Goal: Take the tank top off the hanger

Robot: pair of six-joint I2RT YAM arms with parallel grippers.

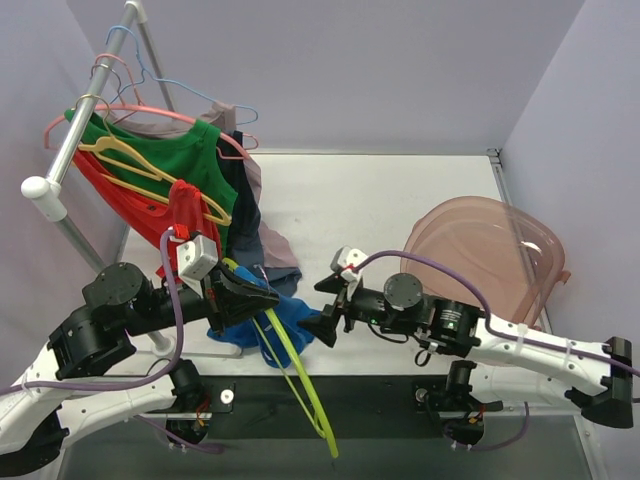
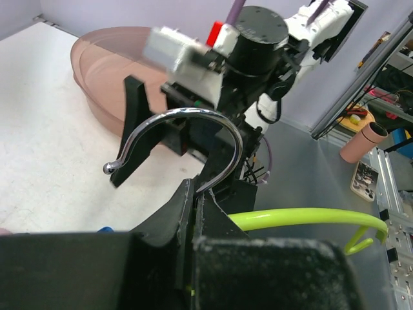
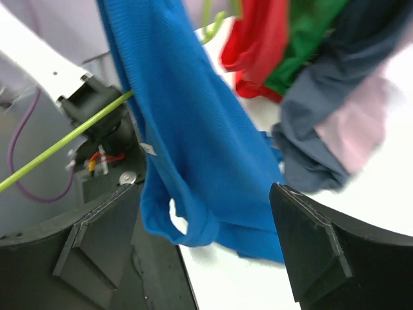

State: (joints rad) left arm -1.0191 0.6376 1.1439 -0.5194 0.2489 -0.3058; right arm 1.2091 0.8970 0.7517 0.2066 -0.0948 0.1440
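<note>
Tank top: solid blue, fine ribbed knit, no print visible. It is draped off the lime hanger and hangs in a long narrow fall below it. The lower end is bunched, with a rolled hem loop showing at the bottom. That end appears to reach the counter, but contact can't be confirmed.

Handling, judged:
- Light, limp and stretchy, with no stiffness to push against, so it will have to be pulled or dragged off.
- Not fragile and not slippery. The knit is likely to cling to the hanger's arm and snag at the shoulder bend.
- Best hold: a pinch through a gathered fold on the hanging body just below the hanger, or the hem loop. A single-layer pinch is likely to stretch rather than slide.
- A pull along the hanger arm toward its free end is preferred. A pull straight down would only load the strap.

Claws:
- Left claw is clamped on the hanger at the root of its chrome hook, with the fingers closed tight together. The hanger is held off the rack.
- Right claw has its fingers wide apart and grips nothing. It faces the blue cloth just beside the hanger. Whether the cloth is already between the fingers can't be told.

Red, green and navy garments hang beyond the hanger and are not touched.
</note>
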